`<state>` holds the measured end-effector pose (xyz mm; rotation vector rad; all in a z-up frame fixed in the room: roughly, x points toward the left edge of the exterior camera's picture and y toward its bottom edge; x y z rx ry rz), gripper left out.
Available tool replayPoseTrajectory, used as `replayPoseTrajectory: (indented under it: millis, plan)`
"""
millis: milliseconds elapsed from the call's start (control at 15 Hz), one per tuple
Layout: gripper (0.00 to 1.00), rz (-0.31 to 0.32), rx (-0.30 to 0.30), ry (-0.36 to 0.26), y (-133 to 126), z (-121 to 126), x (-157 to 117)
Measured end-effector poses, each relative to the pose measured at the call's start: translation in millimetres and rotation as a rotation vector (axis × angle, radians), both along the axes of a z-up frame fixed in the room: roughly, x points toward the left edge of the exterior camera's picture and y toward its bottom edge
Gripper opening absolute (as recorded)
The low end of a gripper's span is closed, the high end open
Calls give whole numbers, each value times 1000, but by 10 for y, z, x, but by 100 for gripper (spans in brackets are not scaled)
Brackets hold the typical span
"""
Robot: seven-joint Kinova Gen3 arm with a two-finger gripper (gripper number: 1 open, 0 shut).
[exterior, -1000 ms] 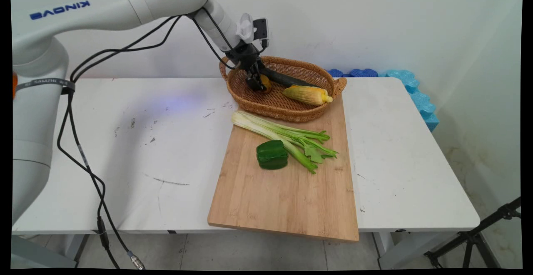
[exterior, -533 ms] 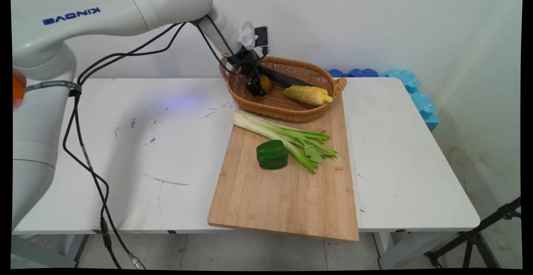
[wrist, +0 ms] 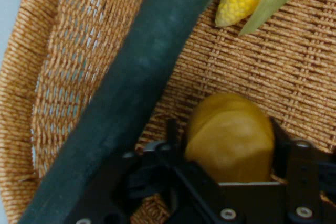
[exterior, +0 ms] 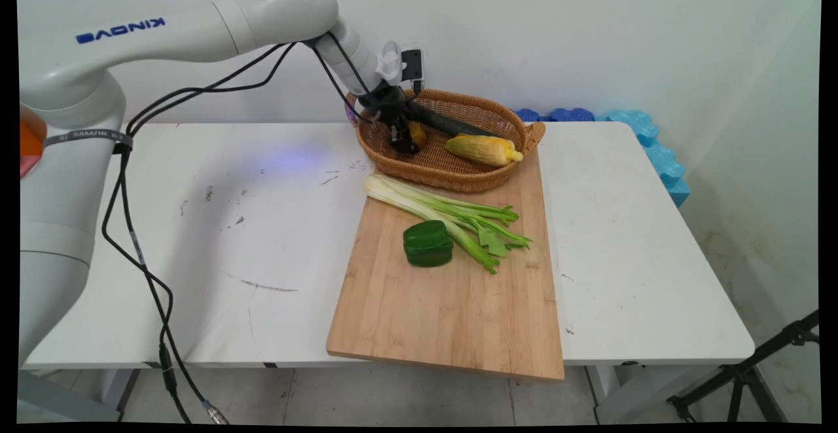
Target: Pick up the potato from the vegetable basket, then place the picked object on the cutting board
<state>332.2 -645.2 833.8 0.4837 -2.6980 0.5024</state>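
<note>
Wooden cutting board (exterior: 452, 302) lower centre, green pepper (exterior: 427, 244) and celery (exterior: 452, 217) on it, beyond them wicker basket (exterior: 452, 174), gripper (exterior: 404, 139) inside clenched on a yellow-brown potato (wrist: 231, 137), dark cucumber (wrist: 126, 98) alongside, corn cob (exterior: 484, 149) right.

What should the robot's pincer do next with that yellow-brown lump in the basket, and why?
Probably lift straight up a little. The pincer is shut on the potato, which sits low inside the basket beside the dark cucumber, so rising first should clear the rim.
</note>
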Motion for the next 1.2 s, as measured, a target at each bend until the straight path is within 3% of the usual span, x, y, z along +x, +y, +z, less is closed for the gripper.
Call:
replayPoseTrajectory:
  millis: [733,1200]
  plan:
    - [0,11,-13,15,84,135,-50]
    - [0,51,-39,53,349,533,-80]
